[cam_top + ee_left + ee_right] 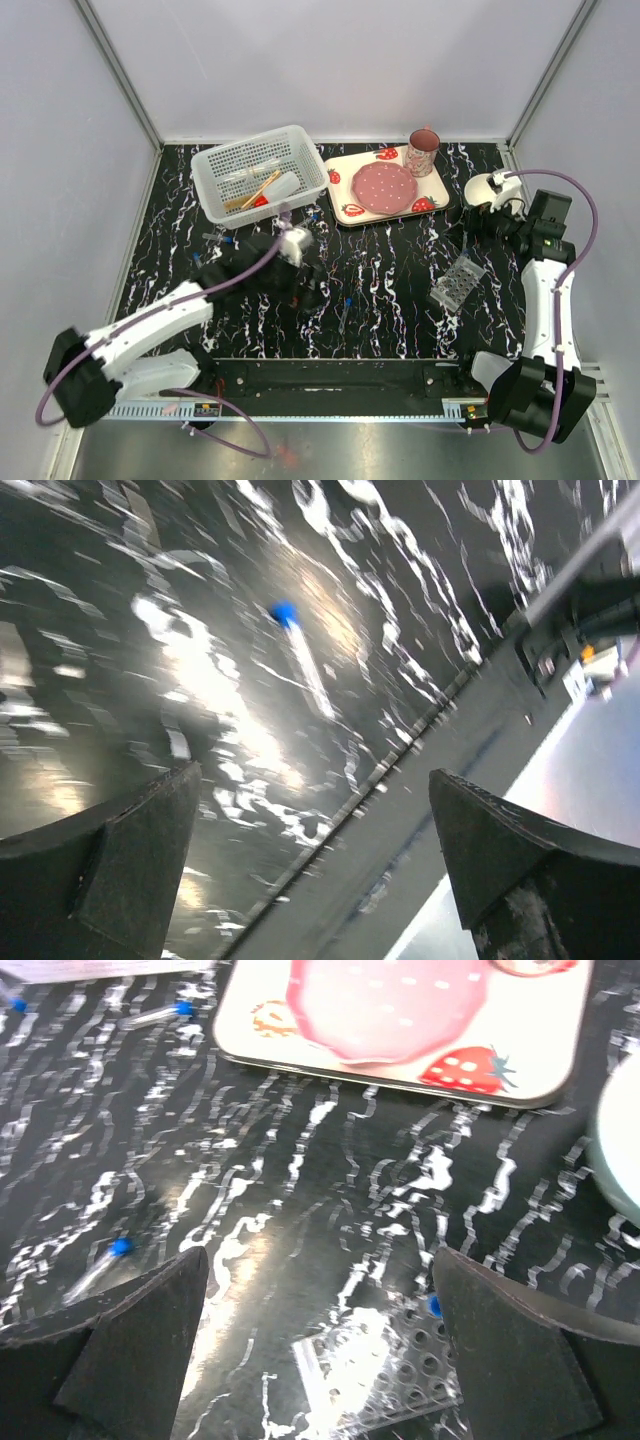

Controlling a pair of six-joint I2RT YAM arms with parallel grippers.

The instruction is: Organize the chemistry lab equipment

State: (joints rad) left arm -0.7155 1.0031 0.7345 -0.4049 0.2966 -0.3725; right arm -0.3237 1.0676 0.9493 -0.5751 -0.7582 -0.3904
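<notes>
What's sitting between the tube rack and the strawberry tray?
Nothing; just bare marbled tabletop between tube rack and strawberry tray, clearest in the right wrist view.

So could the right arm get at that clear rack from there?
Probably yes. The clear rack sits on the table just below the right arm's fingers, which stand wide open, and nothing lies between them.
</notes>
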